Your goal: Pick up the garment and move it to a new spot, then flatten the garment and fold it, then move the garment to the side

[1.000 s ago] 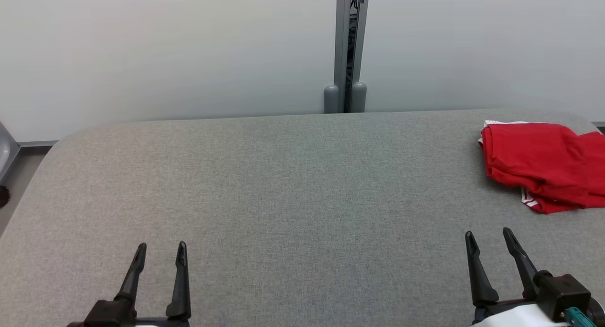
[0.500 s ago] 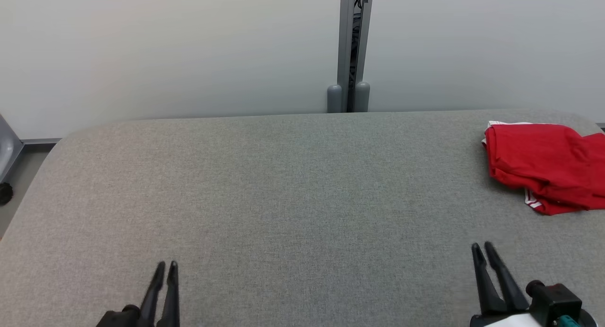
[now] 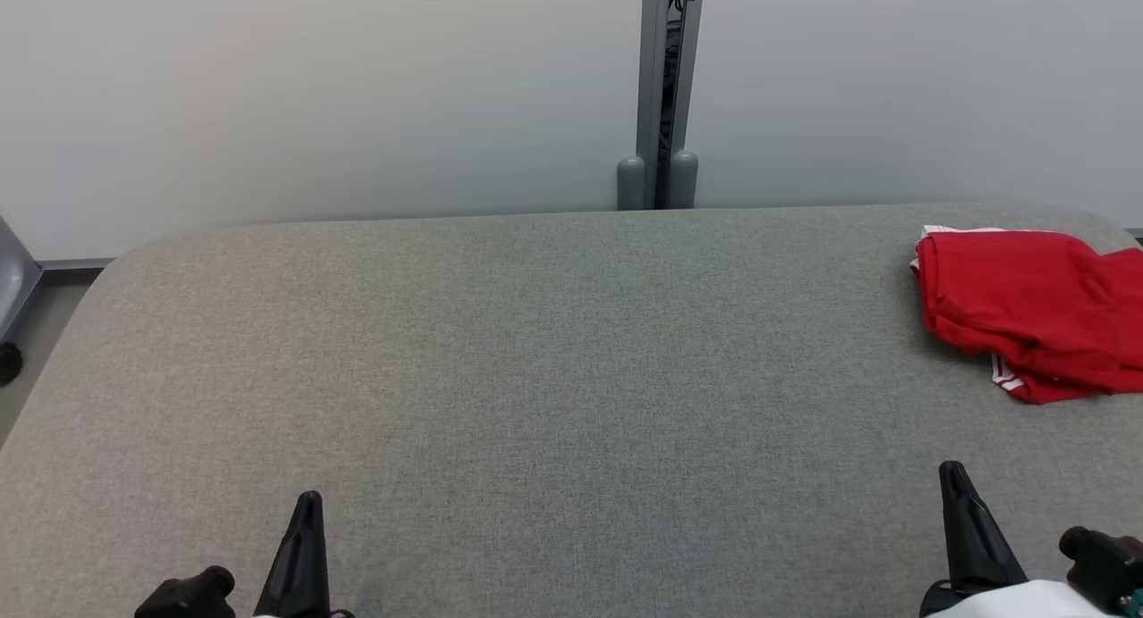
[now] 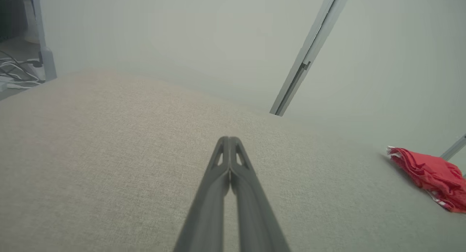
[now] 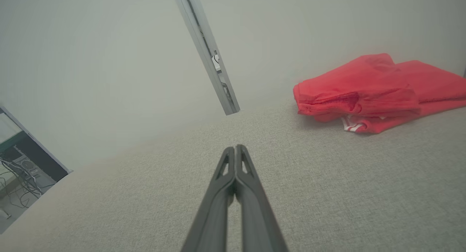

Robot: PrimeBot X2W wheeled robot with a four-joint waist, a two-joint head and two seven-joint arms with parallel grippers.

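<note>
Garment (image 3: pixel 1027 310) lay on the table (image 3: pixel 554 350), far right. Left gripper (image 3: pixel 309 499) sat over the near left and right gripper (image 3: pixel 952 471) over the near right, both well apart from it. A post (image 3: pixel 659 91) stood behind the table's far edge.

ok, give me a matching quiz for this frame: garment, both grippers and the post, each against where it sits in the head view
Things:
1. garment
2. left gripper
3. right gripper
4. post

Places:
A. lower right of the head view, shut, empty
B. upright behind the far edge of the table
C. lying on the table's far right, red with white trim
D. lower left of the head view, shut, empty

Pairs: 1-C, 2-D, 3-A, 4-B
</note>
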